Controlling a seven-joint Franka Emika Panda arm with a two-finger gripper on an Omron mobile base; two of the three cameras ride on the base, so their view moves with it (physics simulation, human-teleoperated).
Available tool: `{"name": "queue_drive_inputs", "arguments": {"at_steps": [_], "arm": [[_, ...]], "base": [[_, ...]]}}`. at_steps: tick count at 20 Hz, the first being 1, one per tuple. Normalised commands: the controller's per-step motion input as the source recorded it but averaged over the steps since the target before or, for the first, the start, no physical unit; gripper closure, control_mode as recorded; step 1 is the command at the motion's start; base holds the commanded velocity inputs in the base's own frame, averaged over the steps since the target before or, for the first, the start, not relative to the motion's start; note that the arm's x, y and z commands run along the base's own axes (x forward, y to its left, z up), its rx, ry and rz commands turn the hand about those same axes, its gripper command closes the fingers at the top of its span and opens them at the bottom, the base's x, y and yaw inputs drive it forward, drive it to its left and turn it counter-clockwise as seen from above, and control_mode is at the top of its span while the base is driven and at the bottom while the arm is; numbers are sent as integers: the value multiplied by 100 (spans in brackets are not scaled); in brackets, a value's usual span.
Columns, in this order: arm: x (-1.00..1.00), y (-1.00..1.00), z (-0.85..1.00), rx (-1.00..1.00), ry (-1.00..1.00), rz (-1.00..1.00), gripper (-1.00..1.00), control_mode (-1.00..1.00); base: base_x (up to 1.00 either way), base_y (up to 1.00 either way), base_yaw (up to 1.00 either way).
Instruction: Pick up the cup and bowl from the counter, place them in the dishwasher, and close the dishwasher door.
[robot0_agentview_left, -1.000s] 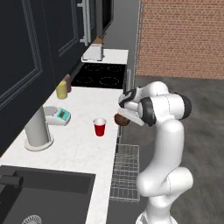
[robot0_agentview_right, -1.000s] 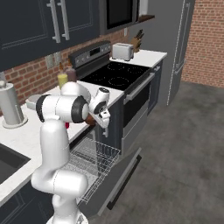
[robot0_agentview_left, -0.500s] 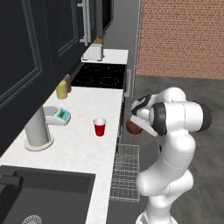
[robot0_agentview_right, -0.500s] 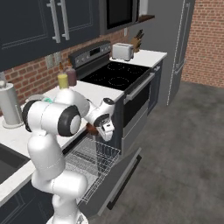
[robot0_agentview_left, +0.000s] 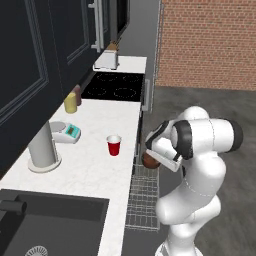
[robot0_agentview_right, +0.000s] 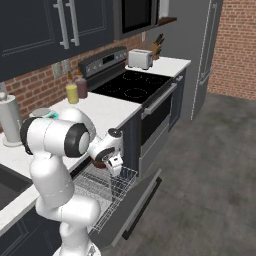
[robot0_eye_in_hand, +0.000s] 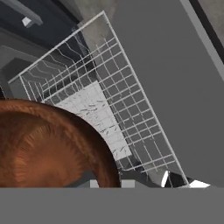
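The dark brown bowl (robot0_agentview_left: 148, 161) hangs just above the pulled-out wire rack (robot0_agentview_left: 142, 200) of the dishwasher, and my gripper (robot0_agentview_left: 155, 155) is shut on its rim. In the hand view the bowl (robot0_eye_in_hand: 48, 148) covers the lower left, with the rack (robot0_eye_in_hand: 109, 100) and the lowered dishwasher door (robot0_eye_in_hand: 175, 87) beneath it. From the right, the bowl (robot0_agentview_right: 98, 161) sits under my gripper (robot0_agentview_right: 113, 161), over the rack (robot0_agentview_right: 107, 186) and the open door (robot0_agentview_right: 137, 197). The red cup (robot0_agentview_left: 114, 145) stands upright on the white counter (robot0_agentview_left: 90, 165), left of the gripper.
A yellow bottle (robot0_agentview_left: 70, 103), a small scale (robot0_agentview_left: 67, 131) and a metal cylinder (robot0_agentview_left: 42, 150) stand along the counter's back. The black sink (robot0_agentview_left: 45, 220) lies at the near left. Further back are the stovetop (robot0_agentview_left: 115, 87) and a toaster (robot0_agentview_left: 107, 60).
The arm has swung the bowl off the counter's edge, out and down over the dishwasher rack. The cup has stayed put.
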Motion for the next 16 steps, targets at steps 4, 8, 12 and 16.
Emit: {"name": "queue_drive_inputs", "arguments": {"at_steps": [4,8,12,16], "arm": [[7,-4,-56,0,3,7,100,-100],[18,0,-60,0,3,6,100,-100],[30,0,-59,0,5,4,100,-100],[32,0,-55,3,3,2,100,-100]], "base": [[0,0,0],[0,0,0],[0,0,0],[0,0,0]]}}
